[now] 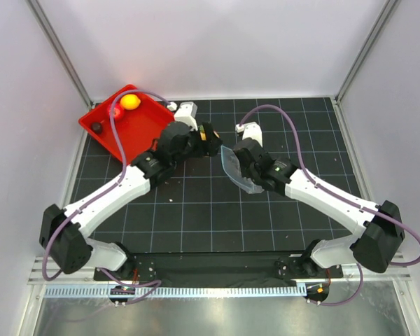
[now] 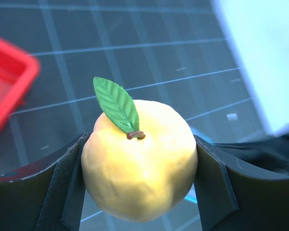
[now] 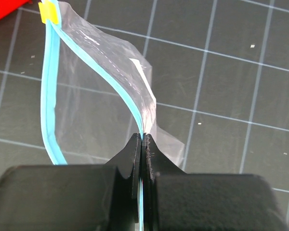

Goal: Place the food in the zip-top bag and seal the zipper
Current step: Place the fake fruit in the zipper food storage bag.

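None of the food is inside the zip-top bag (image 3: 96, 91) yet, as far as you can see: in the right wrist view only the black grid mat (image 1: 196, 210) shows through its clear film. By my reading you are at the first drop, with every later fruit and the sealing left to do.

Your left gripper (image 2: 139, 180) is clamped on a pale yellow fruit (image 2: 139, 168) with a green leaf at its stem, one pad on either flank, and the fruit is lifted clear of the mat. From above, it hangs between the red tray (image 1: 143, 127) and the bag, near the bag's mouth but not yet over the opening.

Your right gripper (image 3: 142, 144) is pinched tight on the zipper (image 3: 48, 96), its jaws meeting on one teal lip partway along the mouth. The two teal lips bow apart into a loop, so the mouth stands open and the zipper is unsealed. A small yellow tab (image 3: 48, 12) sits at the far end of the strip. You cannot tell whether the bag's lower edge touches the mat.

As for containers, the bag looks empty. The tray, at the far left corner of the mat, holds three pieces you can make out. A yellow-orange fruit (image 1: 130, 102) lies near its far corner and a small dark fruit (image 1: 96, 127) near its left corner, with a red one between them. Your left arm covers part of the tray, so more may lie hidden there.
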Controlling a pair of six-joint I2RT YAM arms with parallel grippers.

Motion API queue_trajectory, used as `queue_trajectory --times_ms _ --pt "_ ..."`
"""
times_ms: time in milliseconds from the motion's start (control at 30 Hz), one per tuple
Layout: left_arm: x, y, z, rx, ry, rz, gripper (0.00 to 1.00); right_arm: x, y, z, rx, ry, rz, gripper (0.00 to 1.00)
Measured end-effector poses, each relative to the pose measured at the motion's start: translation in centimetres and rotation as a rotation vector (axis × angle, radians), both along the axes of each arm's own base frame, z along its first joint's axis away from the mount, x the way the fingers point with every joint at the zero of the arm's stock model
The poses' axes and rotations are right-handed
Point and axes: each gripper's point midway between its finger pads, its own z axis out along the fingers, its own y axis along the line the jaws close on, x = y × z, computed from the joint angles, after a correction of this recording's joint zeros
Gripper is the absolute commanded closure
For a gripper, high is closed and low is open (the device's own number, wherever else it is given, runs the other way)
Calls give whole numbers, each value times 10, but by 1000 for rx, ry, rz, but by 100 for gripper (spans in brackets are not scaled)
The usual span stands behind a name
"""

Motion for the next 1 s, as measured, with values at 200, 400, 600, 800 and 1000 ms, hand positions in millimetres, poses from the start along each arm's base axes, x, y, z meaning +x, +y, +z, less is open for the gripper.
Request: queue_trajectory --times_ms 200,400,600,800,1000 --pt "-13 -11 27 -154 -48 -50 50 -5 10 -2 52 31 25 99" --pt "-25 -33 24 -236 -34 -109 51 -9 17 1 106 45 41 99" --pt "-36 -58 1 -245 5 -154 52 -11 17 12 154 25 29 99" --pt "-39 -69 -18 -232 21 -163 52 -11 15 20 197 12 4 99" --pt "-47 -74 -40 -175 33 -147 52 -8 11 22 239 9 -21 99"
